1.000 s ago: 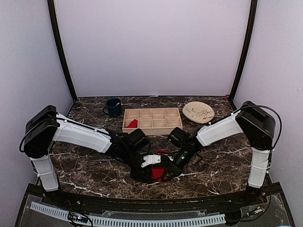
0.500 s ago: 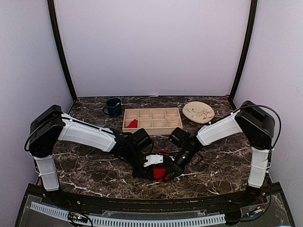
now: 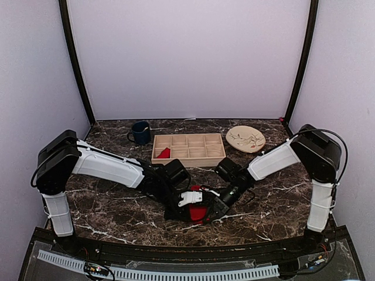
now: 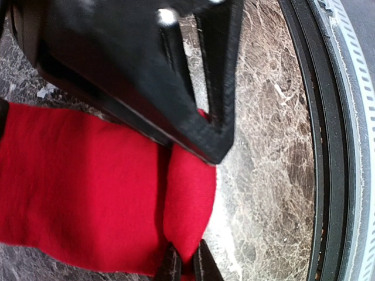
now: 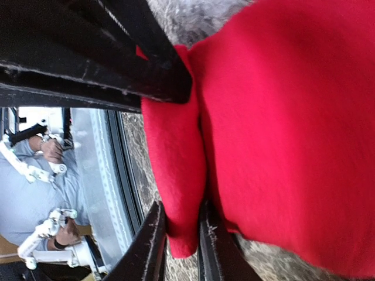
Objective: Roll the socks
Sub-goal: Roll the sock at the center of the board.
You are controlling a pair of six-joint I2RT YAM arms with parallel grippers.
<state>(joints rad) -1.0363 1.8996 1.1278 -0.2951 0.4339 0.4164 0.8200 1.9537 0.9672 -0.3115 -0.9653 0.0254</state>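
Observation:
One red sock (image 3: 198,214) lies on the marble near the front edge, between both grippers. My left gripper (image 3: 188,208) is shut on a fold at the sock's edge; in the left wrist view its fingertips (image 4: 170,267) pinch the red sock (image 4: 88,187) tight. My right gripper (image 3: 211,205) has the same fold between its fingers (image 5: 150,246), which rest against both sides of the red sock (image 5: 293,117). A second red sock (image 3: 163,153) sits in the left end of the wooden tray (image 3: 187,163). No print shows on either.
A dark blue mug (image 3: 140,133) stands left of the tray and a round tan plate (image 3: 245,139) to its right. The table's black front rim (image 4: 316,175) runs close beside the sock. The two grippers' fingers crowd each other over the fold.
My left arm has shifted slightly to the right and its jaws have closed on the fold. The right wrist has shifted slightly to the right.

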